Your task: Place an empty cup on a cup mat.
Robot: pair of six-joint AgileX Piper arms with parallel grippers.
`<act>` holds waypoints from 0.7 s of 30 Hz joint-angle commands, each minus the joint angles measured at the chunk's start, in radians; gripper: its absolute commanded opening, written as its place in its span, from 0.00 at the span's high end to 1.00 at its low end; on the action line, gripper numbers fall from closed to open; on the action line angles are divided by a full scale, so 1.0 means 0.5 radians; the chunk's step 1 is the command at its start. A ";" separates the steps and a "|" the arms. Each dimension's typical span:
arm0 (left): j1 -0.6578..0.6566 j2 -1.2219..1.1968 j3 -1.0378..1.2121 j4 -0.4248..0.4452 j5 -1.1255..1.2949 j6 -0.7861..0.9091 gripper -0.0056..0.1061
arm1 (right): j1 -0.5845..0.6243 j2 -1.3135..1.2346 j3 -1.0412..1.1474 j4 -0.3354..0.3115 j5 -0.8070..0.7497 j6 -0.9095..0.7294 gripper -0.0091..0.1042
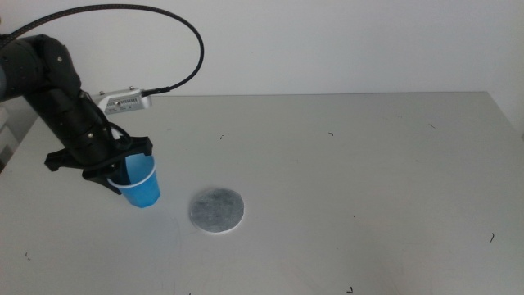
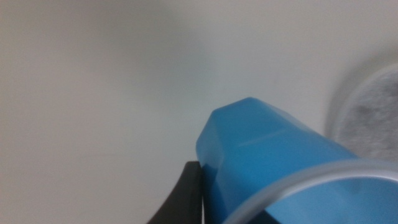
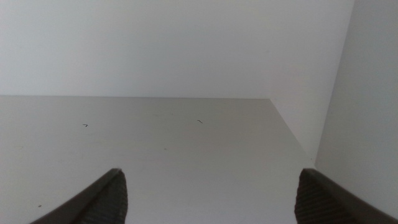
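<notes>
Blue plastic is what the left gripper (image 1: 123,168) is closed on: the small tapered cup (image 1: 141,183), pinched at its white-rimmed mouth, with one dark jaw visible against the outside wall in the left wrist view. The cup (image 2: 261,155) sits just beside the cup mat (image 1: 217,210), on the side nearer the left arm, apart from it and not yet over it. Whether its base touches the tabletop (image 1: 352,156) or hangs just clear cannot be told.

Thin plastic of this kind is judged very light, and soft enough to buckle; the flattened facets on its wall in the wrist view are its own moulded shape, not a sign of the squeeze deforming it. A hold at the stiffer rolled rim looks the sensible place, with only modest pressure, since a harder pinch could fold the mouth. Being empty, it could tip easily on release.

Its long axis runs from mouth to base and is tilted, not plumb: the mouth leans back toward the left arm and the narrower base points down and toward the cup mat (image 2: 367,106). It would need righting before being set down on the grey disc.

The right gripper (image 3: 208,199) waits well away from the cup mat, jaws spread wide and holding nothing, out of the middle view.
</notes>
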 commanded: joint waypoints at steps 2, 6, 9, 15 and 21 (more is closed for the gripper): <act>-0.127 -0.109 -0.157 -0.024 0.036 -0.109 0.95 | 0.004 -0.038 -0.023 -0.018 -0.156 -0.017 0.09; -0.312 -0.105 -0.276 0.051 0.042 -0.253 0.95 | 0.004 -0.038 -0.023 -0.018 -0.156 -0.017 0.09; -0.432 -0.081 -0.346 0.080 0.075 -0.307 0.95 | 0.004 -0.038 -0.023 -0.018 -0.156 -0.017 0.09; -0.665 0.009 -0.368 0.086 0.047 -0.341 0.95 | 0.004 -0.038 -0.023 -0.018 -0.156 -0.017 0.09; -0.711 0.098 -0.365 0.112 0.041 -0.383 0.95 | 0.004 -0.038 -0.023 -0.018 -0.156 -0.017 0.09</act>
